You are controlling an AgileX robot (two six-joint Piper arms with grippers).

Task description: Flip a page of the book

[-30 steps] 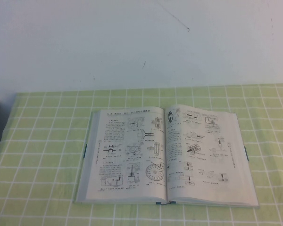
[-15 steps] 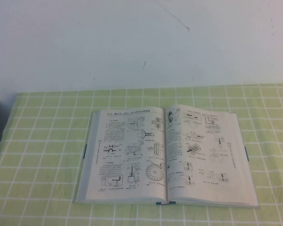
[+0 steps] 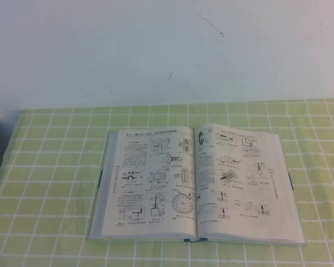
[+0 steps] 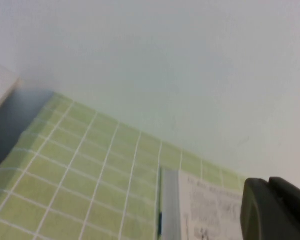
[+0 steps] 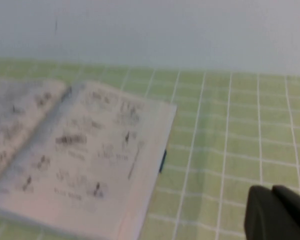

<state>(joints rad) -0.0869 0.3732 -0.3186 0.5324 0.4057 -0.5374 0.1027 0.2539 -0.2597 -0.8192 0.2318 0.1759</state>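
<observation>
One book lies open and flat on the green checked tablecloth, nearer the front edge, roughly mid-width. Two faces exposed. The page on the right side carries many small diagrams and one dark ring figure by the spine; it lies flat.

No arm appears in the high view. Left gripper: one dark part seen beyond the book's left edge; jaws closed. Right gripper: off the book's right edge, above the cloth, jaws closed, empty.
</observation>
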